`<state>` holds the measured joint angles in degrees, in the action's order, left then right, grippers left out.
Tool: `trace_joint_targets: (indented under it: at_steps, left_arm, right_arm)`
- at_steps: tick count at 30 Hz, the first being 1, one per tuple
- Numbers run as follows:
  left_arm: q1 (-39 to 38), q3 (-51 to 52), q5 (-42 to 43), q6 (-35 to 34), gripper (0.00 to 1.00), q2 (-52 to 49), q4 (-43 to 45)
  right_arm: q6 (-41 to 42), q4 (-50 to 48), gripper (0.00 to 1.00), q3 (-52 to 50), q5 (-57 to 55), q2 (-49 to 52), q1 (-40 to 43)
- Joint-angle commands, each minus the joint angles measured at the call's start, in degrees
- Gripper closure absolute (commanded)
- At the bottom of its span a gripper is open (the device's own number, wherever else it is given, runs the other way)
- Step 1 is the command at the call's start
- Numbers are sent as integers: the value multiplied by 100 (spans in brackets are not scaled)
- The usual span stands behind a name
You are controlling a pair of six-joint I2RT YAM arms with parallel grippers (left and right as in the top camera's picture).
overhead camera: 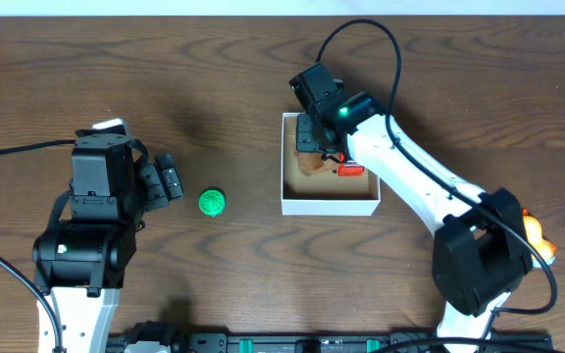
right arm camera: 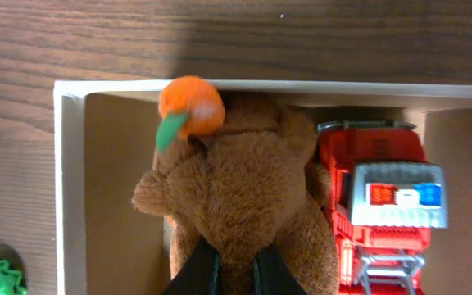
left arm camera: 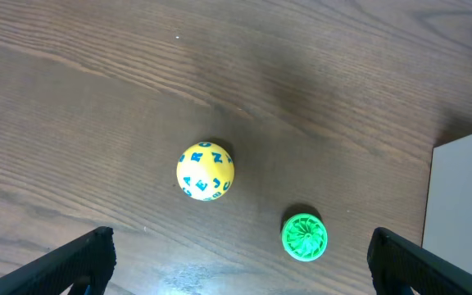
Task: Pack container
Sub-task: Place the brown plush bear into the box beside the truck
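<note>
The container is a white-walled box with a tan inside, right of the table's middle. My right gripper is over it, shut on a brown plush bear that is down inside the container; the fingers pinch the plush. The bear carries an orange ball with a green leaf. A red fire truck lies in the container beside the bear. My left gripper is open and empty, above the table left of a green ridged toy.
In the left wrist view a yellow ball with blue letters lies on the wood, the green toy to its right, and the container's white wall at the right edge. An orange object sits behind the right arm's base.
</note>
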<state>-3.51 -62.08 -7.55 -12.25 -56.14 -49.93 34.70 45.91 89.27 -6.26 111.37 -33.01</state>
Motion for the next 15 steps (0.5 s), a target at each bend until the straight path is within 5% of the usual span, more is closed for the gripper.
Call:
trace_joint_targets:
  at_steps: [1,3,7,15]
  left_arm:
    - [22,-105,-66,-76,2,-7,-17]
    - [24,-105,-66,-76,2,-7,-17]
    - [22,-105,-66,-76,2,-7,-17]
    - [24,-105,-66,-76,2,-7,-17]
  right_arm:
    - [136,-46,99,-24,-195,214,76]
    - [129,-42,90,-24,-271,264,103]
    - [-229,-131,44,-24,-278,264,157]
    - [-647,-131,37,127,-297,20,197]
